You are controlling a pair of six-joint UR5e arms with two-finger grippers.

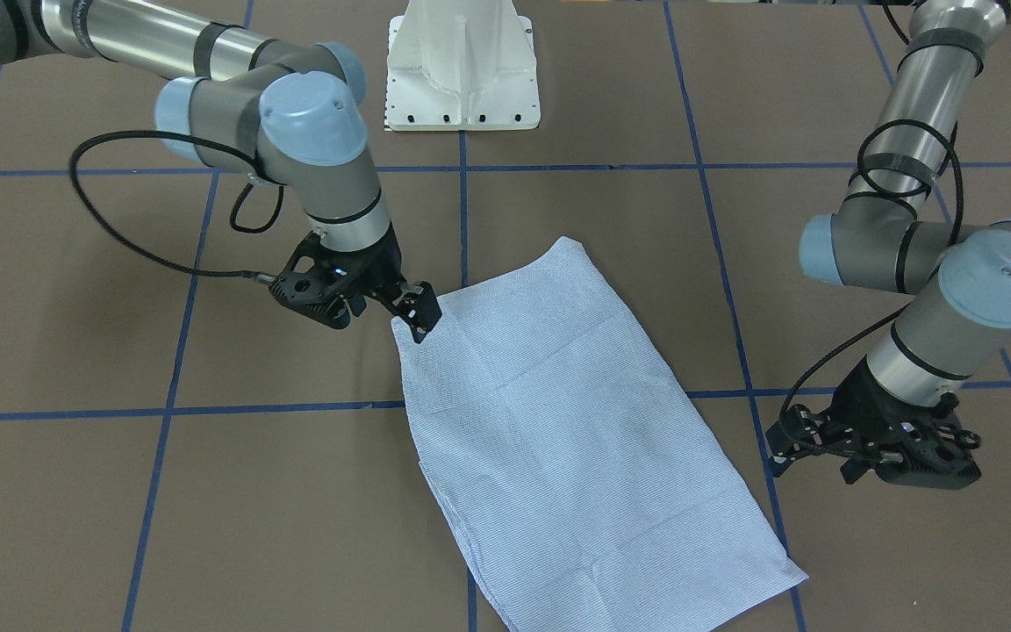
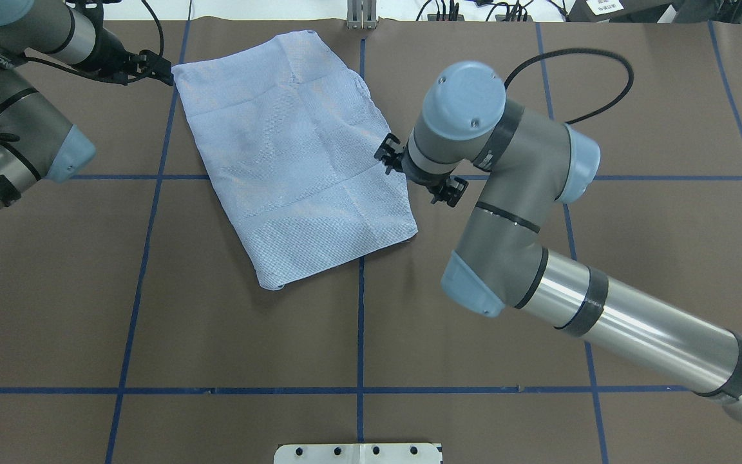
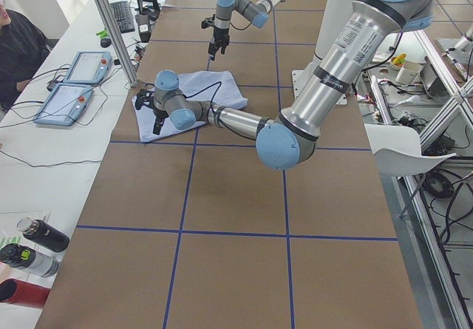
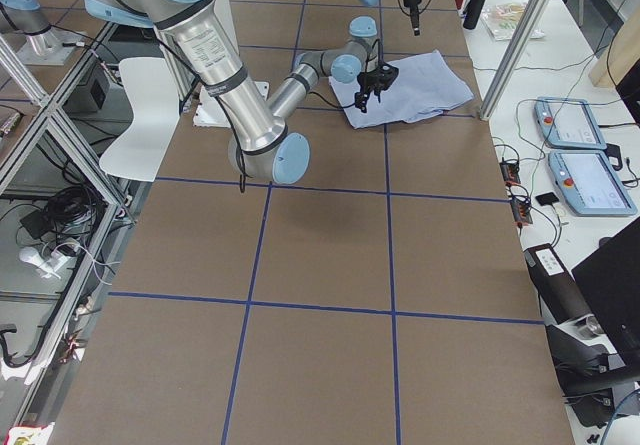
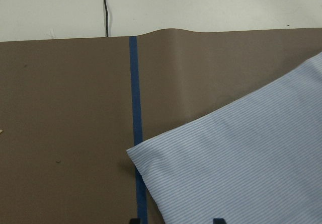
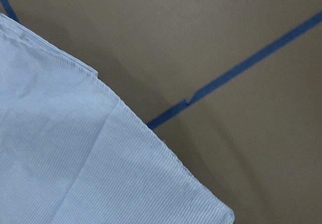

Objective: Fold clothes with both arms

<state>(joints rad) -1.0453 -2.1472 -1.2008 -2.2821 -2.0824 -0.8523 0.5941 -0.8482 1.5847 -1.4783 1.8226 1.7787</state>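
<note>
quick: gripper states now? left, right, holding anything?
Left gripper: open, fingertips apart, holding nothing; a corner of the shirt lies just ahead.
Right gripper: at the shirt's edge; open.

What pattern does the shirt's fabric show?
The shirt is light blue with fine white stripes; clearest in the left wrist view.

The shirt [image 2: 294, 161] lies on the table [image 2: 216, 322] between left claw [image 2: 163, 72] and right claw [image 1: 418, 320].

Of the left gripper [image 5: 175, 221] you see only two tips at its wrist view's bottom edge. From above, the right gripper [image 1: 420, 320] mostly hides under its wrist. The front view's bottom edge cuts off the shirt [image 1: 558, 421].
</note>
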